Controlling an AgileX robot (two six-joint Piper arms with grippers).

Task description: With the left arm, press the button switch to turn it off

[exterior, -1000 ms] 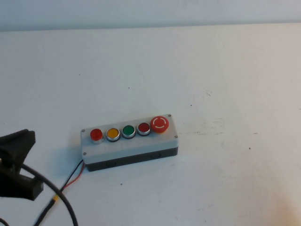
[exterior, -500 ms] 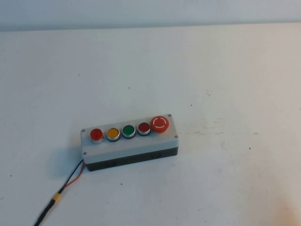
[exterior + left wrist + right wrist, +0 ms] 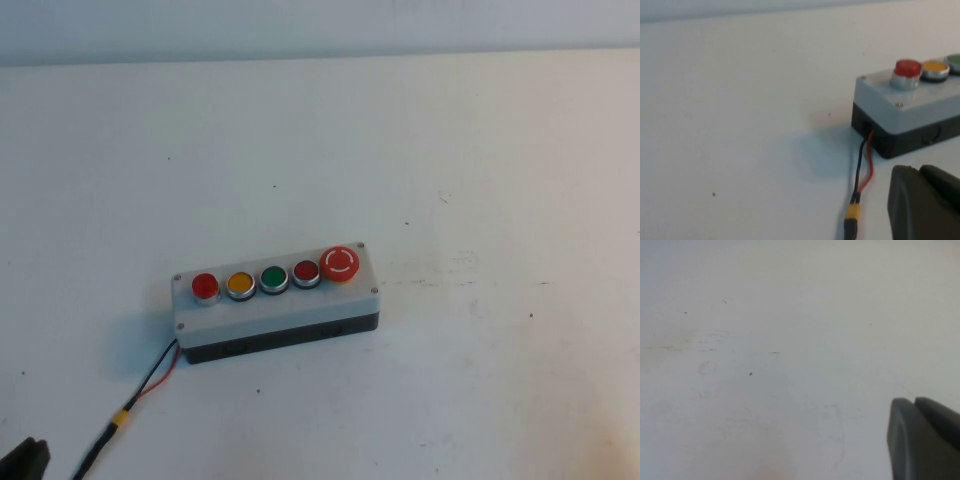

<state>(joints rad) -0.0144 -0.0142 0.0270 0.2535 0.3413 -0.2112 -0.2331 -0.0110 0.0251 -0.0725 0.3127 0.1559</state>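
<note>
A grey button box (image 3: 300, 305) with a black base lies on the white table, left of centre. Its top carries a raised red button (image 3: 205, 286) at its left end, then a yellow (image 3: 240, 284), a green (image 3: 274, 278) and a red button (image 3: 306, 271), and a large red mushroom button (image 3: 340, 263). My left gripper (image 3: 22, 460) shows only as a black tip in the bottom left corner, well short of the box. In the left wrist view it (image 3: 920, 172) is shut and empty, near the box's cable end (image 3: 900, 112). My right gripper (image 3: 914, 402) is shut and empty over bare table.
A black and red cable (image 3: 150, 378) with a yellow connector (image 3: 120, 418) runs from the box's left end towards the front left corner; it also shows in the left wrist view (image 3: 862, 170). The white table (image 3: 450, 150) reaches to a pale back wall.
My left gripper stood at the left edge one second ago, was out of the high view half a second ago, and now shows as a tip at the bottom left corner. The box has not moved.
</note>
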